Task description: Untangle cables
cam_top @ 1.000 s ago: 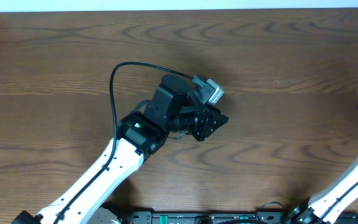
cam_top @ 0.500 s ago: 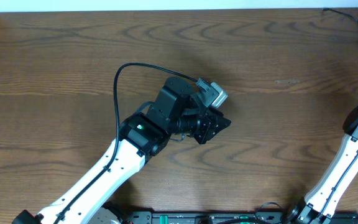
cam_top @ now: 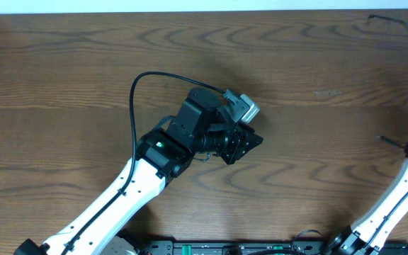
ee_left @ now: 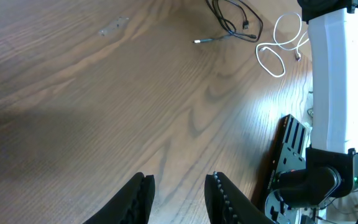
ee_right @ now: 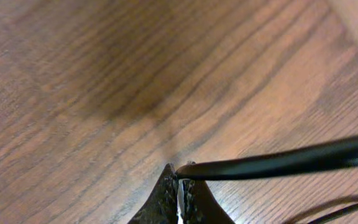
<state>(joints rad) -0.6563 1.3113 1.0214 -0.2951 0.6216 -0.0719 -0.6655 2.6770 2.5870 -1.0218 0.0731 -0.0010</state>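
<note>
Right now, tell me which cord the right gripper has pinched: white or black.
A black cord, clamped in the shut right gripper. The white cord lies in loose loops on the table.

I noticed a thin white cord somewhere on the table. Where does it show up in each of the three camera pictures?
Overhead: not in it.
Left wrist: the white cord lies in loops at the upper right, beside the right arm.
Right wrist: not in it; only a black cord pinched in the right gripper.
Shared landmark: the right arm, also at the overhead's lower right; the wooden table shows in all three.
</note>
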